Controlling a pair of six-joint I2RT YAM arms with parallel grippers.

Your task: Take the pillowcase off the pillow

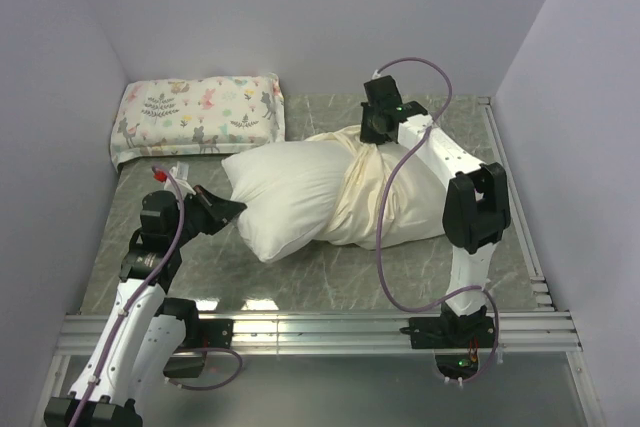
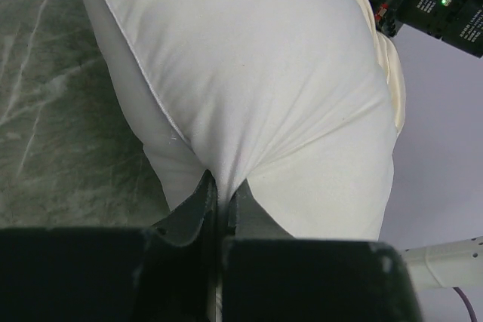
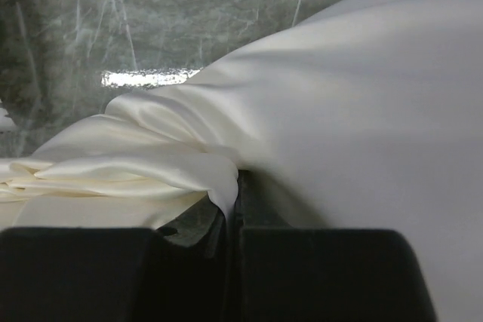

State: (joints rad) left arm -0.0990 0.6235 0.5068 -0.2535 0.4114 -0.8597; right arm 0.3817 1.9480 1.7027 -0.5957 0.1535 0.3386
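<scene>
the pillow (image 1: pixel 285 197) lies mid-table on the green tabletop (image 1: pixel 330 277). its long axis runs left to right, with the bare white end angled slightly toward the near left. the other end is buried in the pillowcase (image 1: pixel 395 202), which is bunched in wrinkles over the right half, its mouth facing left. the left gripper (image 1: pixel 237 209) is clamped on a pinch of white fabric at the bare end, jaws pressed together on it in the left wrist view; this looks meant to anchor the pillow. the right gripper (image 1: pixel 375 139) is closed tight on a gathered fold of cream cloth at the case's far edge. the 2 grips oppose each other, so a pull rightward along the long axis should slide the sack off. the printed pillow (image 1: pixel 195 117) lies in the far left corner, out of either grip.
</scene>
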